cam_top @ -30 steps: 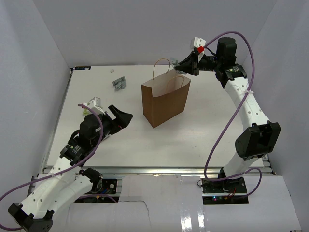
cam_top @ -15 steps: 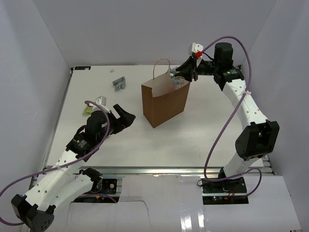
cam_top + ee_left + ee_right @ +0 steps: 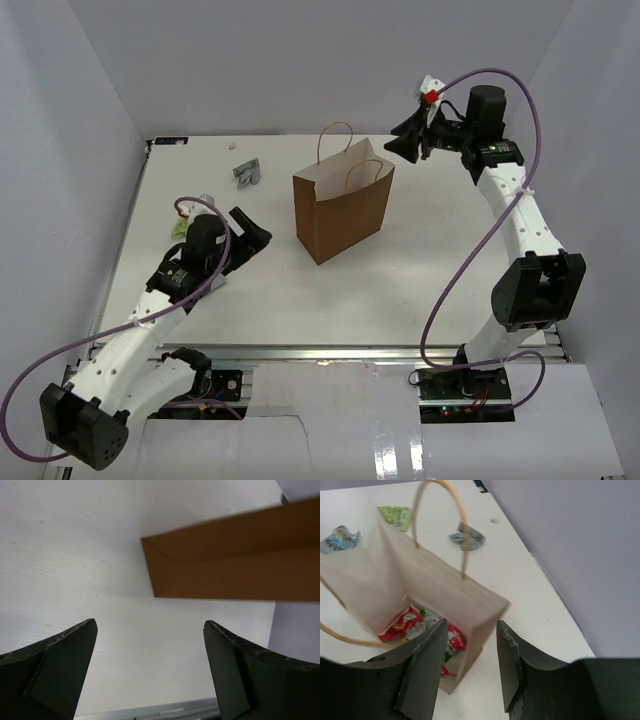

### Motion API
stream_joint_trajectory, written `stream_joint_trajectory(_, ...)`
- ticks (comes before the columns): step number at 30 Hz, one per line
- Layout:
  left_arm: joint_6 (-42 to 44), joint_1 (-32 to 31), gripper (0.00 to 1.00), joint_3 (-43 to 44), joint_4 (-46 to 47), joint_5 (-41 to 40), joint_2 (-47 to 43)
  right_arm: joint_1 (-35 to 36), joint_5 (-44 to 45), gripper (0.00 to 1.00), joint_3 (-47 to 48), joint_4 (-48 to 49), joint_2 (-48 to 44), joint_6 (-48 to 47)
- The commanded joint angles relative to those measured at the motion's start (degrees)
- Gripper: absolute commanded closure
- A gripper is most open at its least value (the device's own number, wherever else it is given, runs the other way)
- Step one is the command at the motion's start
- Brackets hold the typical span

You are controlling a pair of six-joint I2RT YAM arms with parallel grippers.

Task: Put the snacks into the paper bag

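- From above, the paper bag [image 3: 342, 215] stands upright near the middle of the table [image 3: 420, 280], mouth open, both loop handles up.
- The right gripper [image 3: 404, 141] hangs above and just to the far right of the bag's rim. The left gripper [image 3: 252, 232] sits low, to the left of the bag and apart from it.
- A grey packet [image 3: 246, 172] lies loose on the table, far-left of the bag. A green-yellow packet [image 3: 180, 228] peeks out beside the left arm.
- The left wrist camera shows its fingers spread wide with only bare table between them. The bag's brown side wall is ahead.
- The right wrist camera looks down into the bag. Its jaws are apart with nothing in them, and red packets [image 3: 404, 623] lie on the bag's floor along with some green and silver wrapping.
- A silvery-blue packet [image 3: 339, 537] is also on the table beyond the bag.
- I'd judge the packets to be feather-light, crinkly and slick, so they are best pinched across a crimped end seam.
- The bag looks thin and easy to tip, so I'd keep clear of its rim.
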Motion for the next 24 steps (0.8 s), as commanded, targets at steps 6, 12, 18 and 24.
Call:
stream_joint_trajectory(6,-1.06,20.92,0.02,1.12,-5.84,7.01,11.96,-14.67,3.36,0.48,-12.47,0.73,-11.14,5.61)
stream_joint_trajectory(12,1.58,23.56,0.02,10.52,-17.95,-7.4,28.11,-20.04,1.5,0.47,-28.82,0.64,-19.05,3.06)
stream_joint_trajectory(18,-1.94,24.0,0.02,16.07,-24.67,-12.34,38.25,-21.1,0.62,0.46,-37.01,0.82,-22.93,3.32)
stream_joint_trajectory(24,-0.01,25.05,0.02,17.21,-21.94,-11.21,45.72,-21.1,0.27,0.46,-37.9,1.08,-23.02,4.11)
